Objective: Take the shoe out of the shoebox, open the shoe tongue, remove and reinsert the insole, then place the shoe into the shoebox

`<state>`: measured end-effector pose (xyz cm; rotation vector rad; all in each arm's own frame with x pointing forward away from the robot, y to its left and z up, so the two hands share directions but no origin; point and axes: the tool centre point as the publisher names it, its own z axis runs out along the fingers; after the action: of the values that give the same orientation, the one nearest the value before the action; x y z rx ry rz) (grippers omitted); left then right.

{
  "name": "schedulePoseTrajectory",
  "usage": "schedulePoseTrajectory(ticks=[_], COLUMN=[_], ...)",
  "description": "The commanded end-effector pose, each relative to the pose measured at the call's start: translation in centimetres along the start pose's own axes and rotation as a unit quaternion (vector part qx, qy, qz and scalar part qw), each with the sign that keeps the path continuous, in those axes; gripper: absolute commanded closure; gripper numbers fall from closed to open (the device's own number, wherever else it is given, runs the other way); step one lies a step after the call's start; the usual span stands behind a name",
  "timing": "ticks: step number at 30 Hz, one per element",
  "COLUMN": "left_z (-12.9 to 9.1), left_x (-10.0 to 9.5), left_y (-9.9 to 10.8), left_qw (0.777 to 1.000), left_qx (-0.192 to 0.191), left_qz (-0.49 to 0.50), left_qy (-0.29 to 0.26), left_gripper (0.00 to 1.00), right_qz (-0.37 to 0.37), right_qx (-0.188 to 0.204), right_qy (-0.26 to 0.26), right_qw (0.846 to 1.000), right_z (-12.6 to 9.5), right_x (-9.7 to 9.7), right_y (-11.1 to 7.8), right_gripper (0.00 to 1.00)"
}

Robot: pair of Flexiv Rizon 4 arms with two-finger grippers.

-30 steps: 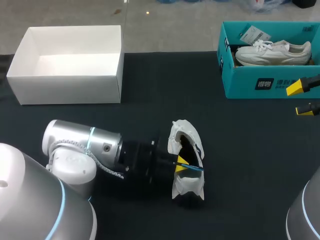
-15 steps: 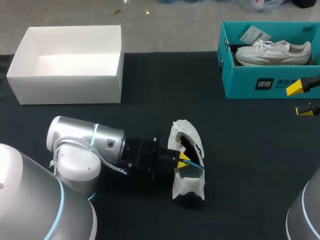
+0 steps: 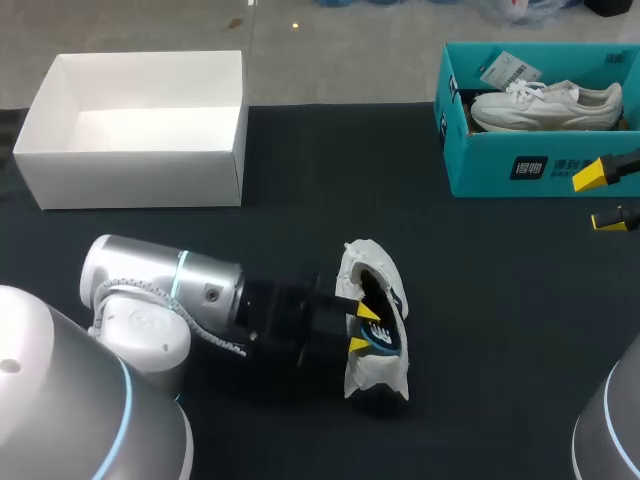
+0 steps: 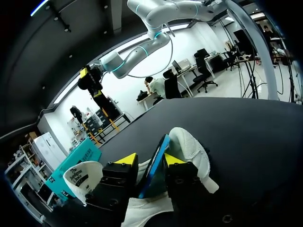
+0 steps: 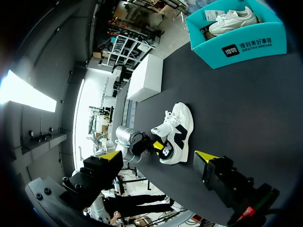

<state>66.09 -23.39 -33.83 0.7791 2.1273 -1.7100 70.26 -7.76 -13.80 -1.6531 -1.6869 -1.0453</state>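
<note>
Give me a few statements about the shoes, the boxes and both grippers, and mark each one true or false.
1. A white shoe lies in the teal shoebox. True.
2. The right gripper grips the shoe at mid-table. False: the right gripper hangs open near the teal shoebox and holds nothing. It is the left gripper that is at the loose shoe.
3. The blue insole stands between the left gripper's fingers. True.
4. The white box holds a shoe. False: the white box shows nothing inside.
</note>
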Motion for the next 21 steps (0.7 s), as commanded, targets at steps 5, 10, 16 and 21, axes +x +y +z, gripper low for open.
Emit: schedulePoseTrajectory(ticks=[5,10,16,21], left_z=[1.1,1.6,1.0,1.0], left_x=[0.1,-0.1,-0.5,-0.5], left_y=[1.3,2.3,3.7,3.7], left_qw=[1.000,1.000,1.000,1.000], left_qx=[0.003,0.001,-0.014,-0.011], left_qz=[-0.007,-0.011,-0.019,-0.023], left_qy=[0.013,0.013,0.003,0.001], left_gripper=[1.00,1.00,1.00,1.00], right_qz=[0.000,0.000,0.000,0.000], right_qx=[0.000,0.000,0.000,0.000], right_qy=[0.000,0.000,0.000,0.000], right_qw=[1.000,1.000,1.000,1.000], right_z=[0.0,0.0,0.0,0.0], right_x=[0.0,0.0,0.0,0.0], right_y=[0.0,0.0,0.0,0.0], right_gripper=[0.00,0.00,0.00,0.00])
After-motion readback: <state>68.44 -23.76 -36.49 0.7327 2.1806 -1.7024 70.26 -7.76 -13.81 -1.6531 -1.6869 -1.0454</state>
